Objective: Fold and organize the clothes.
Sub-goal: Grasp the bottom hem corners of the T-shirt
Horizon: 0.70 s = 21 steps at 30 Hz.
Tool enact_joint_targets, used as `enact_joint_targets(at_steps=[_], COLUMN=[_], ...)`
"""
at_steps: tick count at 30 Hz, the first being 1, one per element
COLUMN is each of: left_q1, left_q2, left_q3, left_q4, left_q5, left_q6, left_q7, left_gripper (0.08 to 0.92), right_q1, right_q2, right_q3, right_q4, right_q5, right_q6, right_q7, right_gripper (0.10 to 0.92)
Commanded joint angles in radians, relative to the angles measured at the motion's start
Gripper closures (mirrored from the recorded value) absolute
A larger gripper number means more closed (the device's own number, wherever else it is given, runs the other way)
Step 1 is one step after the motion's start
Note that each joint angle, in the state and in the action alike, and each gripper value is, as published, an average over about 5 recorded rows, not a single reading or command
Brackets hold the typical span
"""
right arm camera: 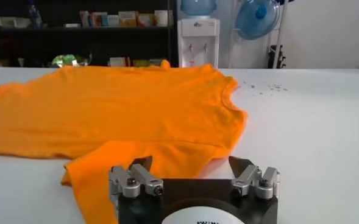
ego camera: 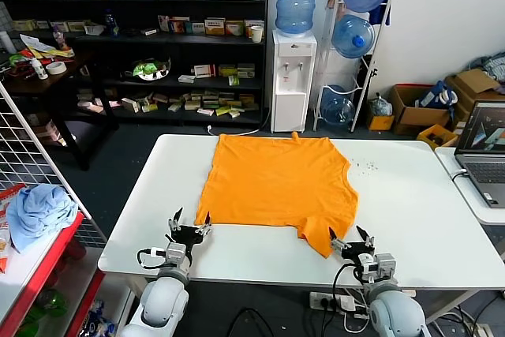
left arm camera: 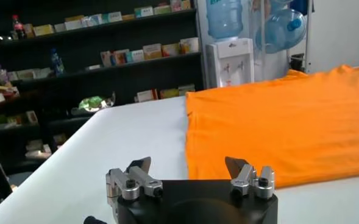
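The bright orange T-shirt [ego camera: 272, 183] lies spread flat on the white table [ego camera: 418, 195], with one sleeve [ego camera: 319, 234] sticking out toward the front edge. My left gripper [ego camera: 188, 222] is open and empty, low over the table just in front of the shirt's near left corner [left arm camera: 194, 167]. My right gripper [ego camera: 352, 241] is open and empty at the front edge, right beside the sleeve tip [right arm camera: 100, 176]. The shirt also fills the left and middle of the right wrist view [right arm camera: 118, 109].
A laptop [ego camera: 483, 147] sits on a side table at the right. A light blue cloth bundle [ego camera: 38, 207] lies in a red wire rack at the left. Shelves, a water dispenser [ego camera: 292, 76] and bottles stand behind the table.
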Motion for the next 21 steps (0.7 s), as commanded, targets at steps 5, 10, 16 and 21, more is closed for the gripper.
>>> enact_joint_targets(at_steps=[5, 10, 16, 21], left_q1=[0.002, -0.008, 0.002, 0.011], left_q2=[0.000, -0.002, -0.001, -0.004], left_q3=[0.010, 0.013, 0.021, 0.021], left_q4=[0.015, 0.036, 0.028, 0.020], left_q5=[-0.020, -0.022, -0.040, -0.040], left_q6=[0.043, 0.068, 0.109, 0.115], left_q7=[0.001, 0.000, -0.003, -0.004], left_gripper=[0.312, 0.446, 0.618, 0.765], right_q1=[0.022, 0.023, 0.016, 0.008], right_q2=[0.012, 0.016, 0.015, 0.013], right_q3=[-0.014, -0.014, -0.011, -0.010], right_q4=[-0.013, -0.013, -0.005, 0.003], right_q5=[-0.005, -0.006, -0.005, -0.005], right_q6=[-0.023, -0.026, -0.029, -0.034], right_q7=[0.013, 0.019, 0.026, 0.029], right_gripper=[0.224, 0.297, 0.468, 0.615])
